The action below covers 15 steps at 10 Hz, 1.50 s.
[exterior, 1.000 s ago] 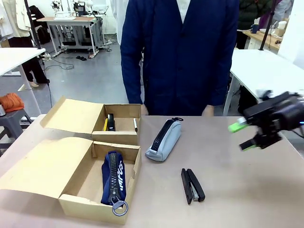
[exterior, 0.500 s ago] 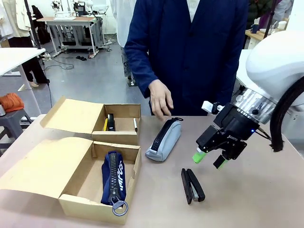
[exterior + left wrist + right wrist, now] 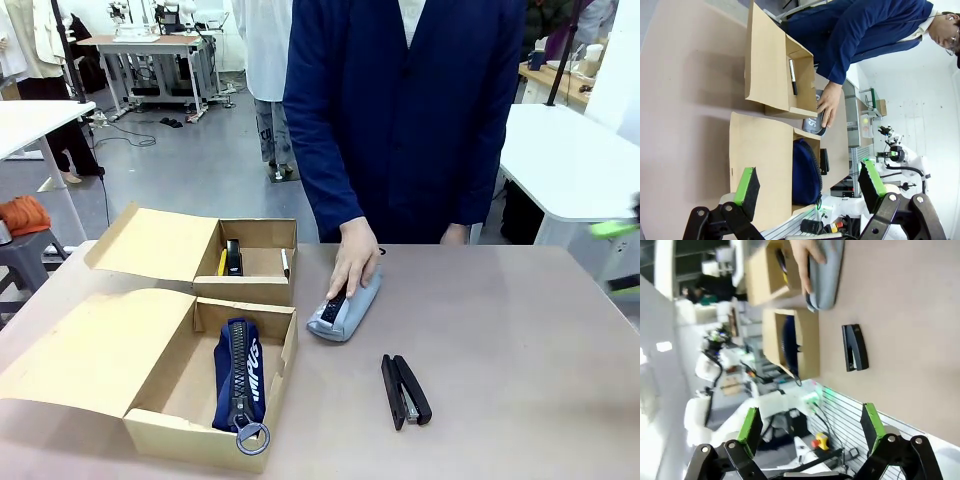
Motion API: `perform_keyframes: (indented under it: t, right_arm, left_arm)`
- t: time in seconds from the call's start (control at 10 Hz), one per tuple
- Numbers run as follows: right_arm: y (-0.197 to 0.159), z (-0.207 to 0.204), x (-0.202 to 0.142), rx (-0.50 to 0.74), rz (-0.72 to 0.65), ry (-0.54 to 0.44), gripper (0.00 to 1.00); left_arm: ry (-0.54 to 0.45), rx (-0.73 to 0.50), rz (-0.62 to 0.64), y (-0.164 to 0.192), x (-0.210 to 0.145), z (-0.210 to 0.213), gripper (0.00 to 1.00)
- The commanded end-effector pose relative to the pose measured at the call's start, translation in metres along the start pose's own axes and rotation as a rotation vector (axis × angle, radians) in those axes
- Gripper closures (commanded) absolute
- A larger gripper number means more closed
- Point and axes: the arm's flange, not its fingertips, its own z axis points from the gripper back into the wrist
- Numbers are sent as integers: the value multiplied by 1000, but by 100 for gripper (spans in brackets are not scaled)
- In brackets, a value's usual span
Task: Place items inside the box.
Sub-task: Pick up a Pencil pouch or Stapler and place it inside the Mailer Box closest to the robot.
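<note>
R gripper [image 3: 810,426]: fingers spread wide, nothing between them. It's well apart from the stapler [image 3: 855,347], which lies on the tabletop straight ahead of it. Grey pencil case [image 3: 827,277] is further out past that. L gripper [image 3: 809,182] is also spread and empty. Nearer box [image 3: 765,160] w/ navy pencil case [image 3: 805,172] is right ahead of it, 2nd box [image 3: 772,70] w/ marker [image 3: 792,77] beyond. Person's hand [image 3: 355,262] sits on top of the grey case, so that one's prob. theirs to move. Stapler isn't boxed yet and looks like R's next pick. Risks: R's line to the stapler runs near that hand, so if the person drags the case boxward while R comes down, they could touch. Stapler is low and slick, so a shallow grip could squeeze it out, or catch only the top arm so it hinges open. Navy case takes up much of the nearer box, so a drop there could hang on the rim.
</note>
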Motion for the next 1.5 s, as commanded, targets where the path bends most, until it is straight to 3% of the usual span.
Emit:
perform_keyframes:
  t: [0.0, 0.2, 0.6, 1.0, 1.3, 1.4]
  right_arm:
    - [-68, -31, -87, 95, 73, -22, 0]
    - [-72, -37, -89, 98, 44, 11, 0]
    - [-29, -68, -78, -42, 97, 84, 0]
    - [57, -225, -61, -379, 168, 343, 0]
    - [79, -351, -58, -700, 263, 550, 0]
    - [74, -377, -58, -771, 263, 561, 0]
  left_arm:
    - [-4, -12, -16, -1, -1, 0, 0]
    - [-4, -12, -16, -1, -1, 0, 0]
    - [-4, -12, -16, -1, -1, 0, 0]
    - [-4, -12, -16, -1, -1, 0, 0]
    - [-4, -12, -16, -1, -1, 0, 0]
    - [-4, -12, -16, -1, -1, 0, 0]
